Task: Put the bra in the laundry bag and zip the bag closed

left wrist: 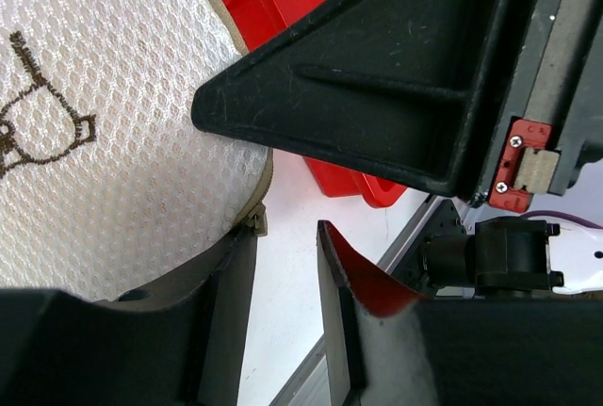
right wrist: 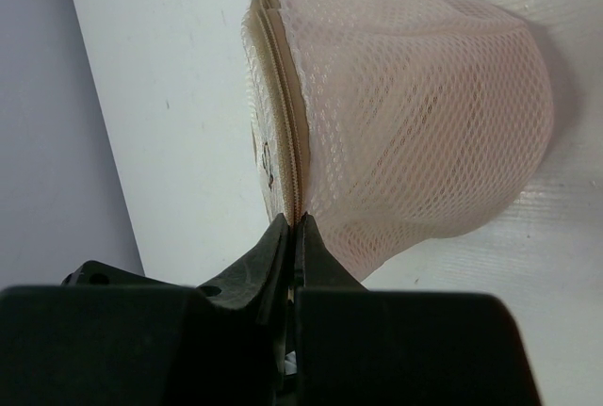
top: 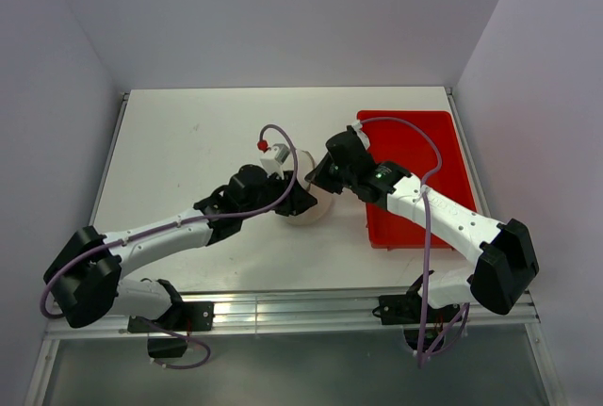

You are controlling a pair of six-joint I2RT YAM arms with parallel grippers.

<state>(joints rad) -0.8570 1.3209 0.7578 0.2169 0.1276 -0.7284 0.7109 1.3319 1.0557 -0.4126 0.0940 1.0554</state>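
Your right fingers [right wrist: 283,248] pinch zip seam [right wrist: 283,123] of off-white round mesh laundry bag [right wrist: 424,114]; seam runs straight away from them. Left fingers [left wrist: 236,274] spread apart, beige zip tab [left wrist: 256,224] just beside.

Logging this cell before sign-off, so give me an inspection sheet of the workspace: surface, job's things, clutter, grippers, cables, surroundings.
Surface: white table; no spills seen.
Job's things: laundry bag mid-table, zip looks closed where visible; bra shows only as a peach tint through the mesh.
Clutter: red tray at the right, just beside the bag.
Grippers: right gripper shut on the bag's zip seam; left gripper open, beside the bag.
Cables: purple cables looped along both arms; no snag seen.
Surroundings: pale walls; metal rail at the near edge.
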